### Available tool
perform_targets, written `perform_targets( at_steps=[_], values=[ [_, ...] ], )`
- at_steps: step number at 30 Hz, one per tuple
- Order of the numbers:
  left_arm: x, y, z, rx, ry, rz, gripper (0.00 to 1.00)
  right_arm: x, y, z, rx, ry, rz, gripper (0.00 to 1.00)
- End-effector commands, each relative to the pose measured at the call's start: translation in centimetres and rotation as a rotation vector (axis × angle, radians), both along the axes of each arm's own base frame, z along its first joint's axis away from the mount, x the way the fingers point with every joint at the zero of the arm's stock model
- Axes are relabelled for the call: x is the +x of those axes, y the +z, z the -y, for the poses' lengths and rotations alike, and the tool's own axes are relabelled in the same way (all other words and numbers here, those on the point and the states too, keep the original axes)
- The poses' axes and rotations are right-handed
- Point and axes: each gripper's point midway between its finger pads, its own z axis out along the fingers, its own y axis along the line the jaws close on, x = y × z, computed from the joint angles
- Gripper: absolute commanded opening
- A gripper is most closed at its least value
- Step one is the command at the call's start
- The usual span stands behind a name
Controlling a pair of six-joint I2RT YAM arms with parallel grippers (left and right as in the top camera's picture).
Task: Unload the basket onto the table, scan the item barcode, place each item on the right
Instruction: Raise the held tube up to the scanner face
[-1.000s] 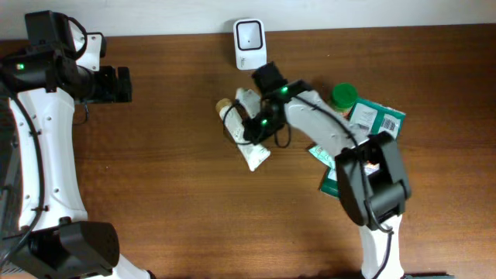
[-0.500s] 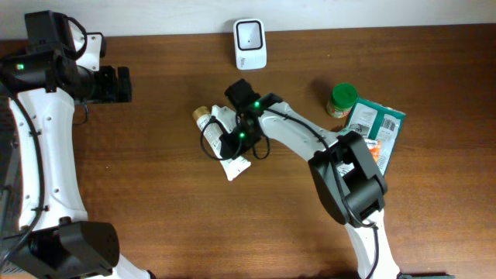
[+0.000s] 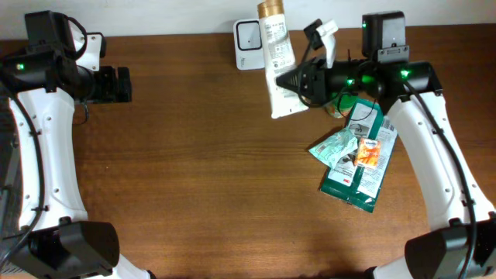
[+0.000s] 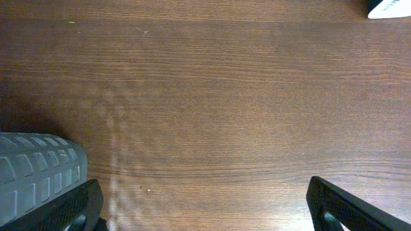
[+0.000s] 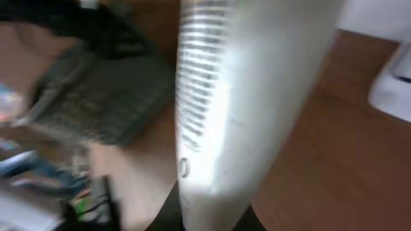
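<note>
- The right gripper [image 3: 292, 80] is clamped tight on the lower part of the white tube [image 3: 277, 54], near the tube's flat crimped end
- The white tube is held at the back of the table [image 3: 194, 170], lengthwise front to back, with its gold cap [image 3: 270, 8] pointing to the far edge
- In the overhead view the tube overlaps the right edge of the scanner [image 3: 246, 35], a small white unit standing at the back of the table
- The right wrist view is blurred; the tube [image 5: 250, 96] fills the middle of it, its printed lines uppermost, and the scanner [image 5: 393, 86] shows as a pale shape at the right edge
- No barcode can be made out on the tube in any view
- The left gripper [image 3: 120, 84] stands at the far left of the table, well apart from the tube, jaws spread wide with nothing between them
- The left wrist view shows its two dark fingers [image 4: 38, 176] over bare wood, with one white corner of the scanner at top right
- Green packets [image 3: 356, 159] lie in a loose pile on the table under the right arm
</note>
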Motion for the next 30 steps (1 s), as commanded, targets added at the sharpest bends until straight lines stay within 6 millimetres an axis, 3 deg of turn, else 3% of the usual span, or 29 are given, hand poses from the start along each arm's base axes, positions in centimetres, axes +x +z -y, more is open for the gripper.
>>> perform_targets(
  at_steps=[1,4,6,7,10,12,15,25,28,30],
  values=[
    [-0.2,1.0,0.0,0.007,-0.011,0.024,0.99,6.0,-3.7,2.5,-0.427,-0.365,0.157,0.04],
    [-0.2,1.0,0.0,0.007,-0.011,0.024,0.99,12.7,-9.1,1.4,-0.633,-0.513,0.301,0.04],
    [-0.2,1.0,0.0,0.007,-0.011,0.024,0.99,15.5,-11.1,1.3,-0.701,-0.542,0.390,0.04],
    [-0.2,1.0,0.0,0.007,-0.011,0.024,0.99,17.8,-12.5,1.6,-0.788,-0.573,0.490,0.04],
    [-0.2,1.0,0.0,0.007,-0.011,0.024,0.99,21.8,-14.2,2.9,-1.069,-0.654,0.750,0.04],
    [-0.2,1.0,0.0,0.007,-0.011,0.024,0.99,22.7,-16.0,2.8,-1.235,-0.596,0.852,0.04],
    [-0.2,1.0,0.0,0.007,-0.011,0.024,0.99,22.9,-18.2,2.3,-1.280,-0.543,0.865,0.04],
    [-0.2,1.0,0.0,0.007,-0.011,0.024,0.99,22.8,-17.6,1.7,-1.270,-0.566,0.883,0.04],
    [-0.2,1.0,0.0,0.007,-0.011,0.024,0.99,21.5,-14.5,0.2,-1.146,-0.638,0.844,0.04],
    [-0.2,1.0,0.0,0.007,-0.011,0.024,0.99,19.5,-11.3,-0.1,-1.003,-0.698,0.741,0.04]
  ],
)
